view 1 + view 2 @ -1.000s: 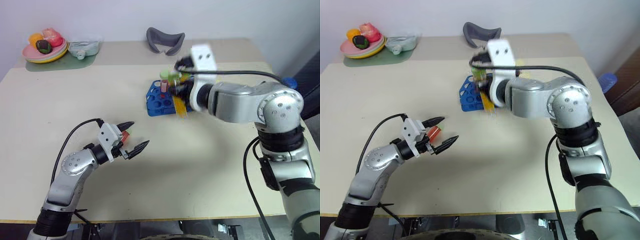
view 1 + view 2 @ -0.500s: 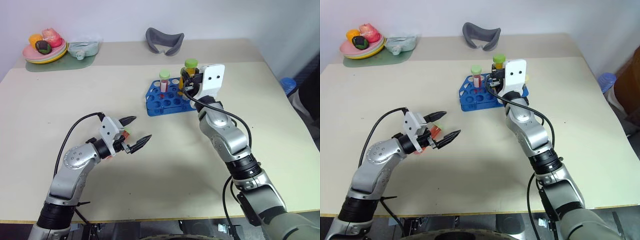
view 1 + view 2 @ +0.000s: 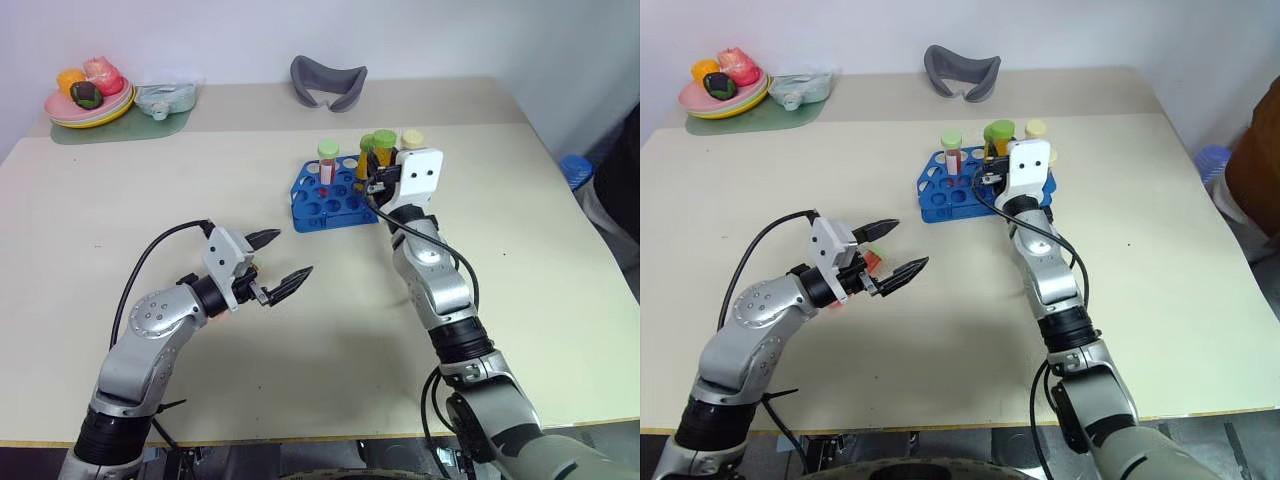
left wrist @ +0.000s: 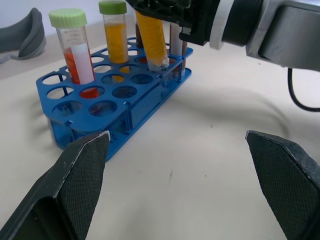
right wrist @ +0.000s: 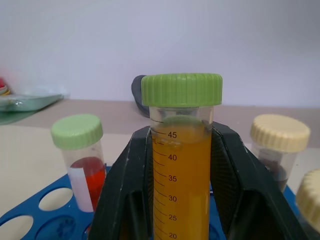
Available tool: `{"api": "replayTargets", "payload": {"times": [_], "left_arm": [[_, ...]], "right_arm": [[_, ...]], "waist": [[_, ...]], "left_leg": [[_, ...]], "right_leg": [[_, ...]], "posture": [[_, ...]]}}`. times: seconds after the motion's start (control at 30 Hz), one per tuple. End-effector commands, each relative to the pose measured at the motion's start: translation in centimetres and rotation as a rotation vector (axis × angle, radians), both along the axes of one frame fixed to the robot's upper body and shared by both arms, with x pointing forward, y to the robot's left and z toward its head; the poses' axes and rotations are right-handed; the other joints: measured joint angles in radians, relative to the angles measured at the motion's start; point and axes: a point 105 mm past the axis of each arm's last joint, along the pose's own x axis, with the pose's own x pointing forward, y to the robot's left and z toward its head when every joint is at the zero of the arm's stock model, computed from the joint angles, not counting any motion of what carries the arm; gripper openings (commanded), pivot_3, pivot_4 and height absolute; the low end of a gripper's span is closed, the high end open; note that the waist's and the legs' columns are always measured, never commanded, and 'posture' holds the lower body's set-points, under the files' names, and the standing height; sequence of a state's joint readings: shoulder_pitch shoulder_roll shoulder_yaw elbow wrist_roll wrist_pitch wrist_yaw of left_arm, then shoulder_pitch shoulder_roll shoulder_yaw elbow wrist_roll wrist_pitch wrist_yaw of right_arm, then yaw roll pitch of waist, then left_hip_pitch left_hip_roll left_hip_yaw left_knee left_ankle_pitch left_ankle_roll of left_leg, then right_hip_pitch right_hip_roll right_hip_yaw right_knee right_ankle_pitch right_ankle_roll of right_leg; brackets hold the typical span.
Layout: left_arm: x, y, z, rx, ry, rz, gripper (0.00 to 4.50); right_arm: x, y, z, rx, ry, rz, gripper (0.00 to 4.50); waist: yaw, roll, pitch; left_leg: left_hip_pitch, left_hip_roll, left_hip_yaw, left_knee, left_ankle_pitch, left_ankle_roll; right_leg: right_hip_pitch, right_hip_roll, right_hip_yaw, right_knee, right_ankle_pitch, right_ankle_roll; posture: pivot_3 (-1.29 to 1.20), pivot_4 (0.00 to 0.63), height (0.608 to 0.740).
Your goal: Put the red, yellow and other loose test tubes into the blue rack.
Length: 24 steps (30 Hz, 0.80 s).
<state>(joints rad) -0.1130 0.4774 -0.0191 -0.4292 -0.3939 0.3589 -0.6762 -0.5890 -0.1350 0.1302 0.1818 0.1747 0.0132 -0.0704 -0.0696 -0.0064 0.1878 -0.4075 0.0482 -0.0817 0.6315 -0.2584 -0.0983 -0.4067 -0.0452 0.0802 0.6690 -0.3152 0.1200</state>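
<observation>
While the blue rack [image 3: 335,197] stands on the beige table [image 3: 420,400], a yellow-filled test tube [image 5: 181,165] with a green cap is pinched between the black fingers [image 5: 125,190] of the right gripper [image 3: 992,172], and it is held upright over the rack's right end; in the left wrist view its lower tip is seen at a hole along the rack's edge, though whether it is seated cannot be told. One red tube [image 3: 327,163] with a pale green cap is already stood in the rack, another yellow tube [image 4: 116,37] is seen beside it in the left wrist view, and a cream-capped tube [image 3: 411,139] is seen at the rack's far right. Over on the near left, well apart from the rack, the left gripper [image 3: 279,265] is held level with its two black fingers [image 4: 82,170] spread wide and nothing between them. Behind that gripper, a red and green object [image 3: 871,260] is partly hidden on the table. At the back, a plate of toy fruit [image 3: 88,90] and a grey curved object [image 3: 329,80] are seen.
</observation>
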Motion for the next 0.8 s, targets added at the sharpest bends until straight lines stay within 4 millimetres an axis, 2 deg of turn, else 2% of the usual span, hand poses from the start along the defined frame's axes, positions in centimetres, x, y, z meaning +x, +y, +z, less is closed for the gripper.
{"api": "replayTargets", "payload": {"times": [0.03,0.5,0.63,0.73,0.8], "left_arm": [[-0.3,0.0,1.5,-0.006,-0.045,-0.01,4.5],[-0.2,-0.2,1.5,-0.006,-0.042,-0.008,4.5],[-0.2,-0.1,1.3,-0.005,-0.039,-0.004,4.5],[-0.2,0.0,1.2,-0.005,-0.03,0.005,4.5],[-0.1,0.1,1.2,-0.005,-0.026,0.011,4.5]], "right_arm": [[-0.1,-0.2,0.7,0.018,-0.035,-0.006,1.18],[0.3,0.5,0.4,0.028,-0.046,0.022,1.18],[-0.1,0.5,0.9,0.046,-0.069,0.038,2.77],[-0.4,0.2,1.9,0.038,-0.105,0.02,4.36],[-0.7,0.0,2.7,0.031,-0.13,0.012,4.44]], "waist": [[0.0,0.0,0.0],[-0.001,0.0,0.0],[-0.001,0.0,0.0],[-0.001,0.0,0.0],[0.0,0.0,0.0]], "left_leg": [[0.0,0.0,0.0,0.0,0.0,0.0],[0.001,0.0,0.0,0.0,0.0,-0.001],[0.001,0.0,0.0,0.0,0.0,-0.001],[0.001,0.0,0.0,0.0,0.0,-0.001],[0.001,0.0,0.0,0.0,0.0,-0.001]], "right_leg": [[0.0,0.0,0.0,0.0,0.0,0.0],[0.001,0.0,0.0,0.0,0.0,0.0],[0.001,0.0,0.0,0.001,0.0,0.0],[0.001,0.0,0.0,0.001,0.0,0.0],[0.001,0.0,0.0,0.001,0.0,0.0]], "posture": [[0.0,0.15,0.74],[0.0,0.15,0.74],[0.0,0.15,0.74],[0.0,0.15,0.74],[0.0,0.15,0.74]]}}
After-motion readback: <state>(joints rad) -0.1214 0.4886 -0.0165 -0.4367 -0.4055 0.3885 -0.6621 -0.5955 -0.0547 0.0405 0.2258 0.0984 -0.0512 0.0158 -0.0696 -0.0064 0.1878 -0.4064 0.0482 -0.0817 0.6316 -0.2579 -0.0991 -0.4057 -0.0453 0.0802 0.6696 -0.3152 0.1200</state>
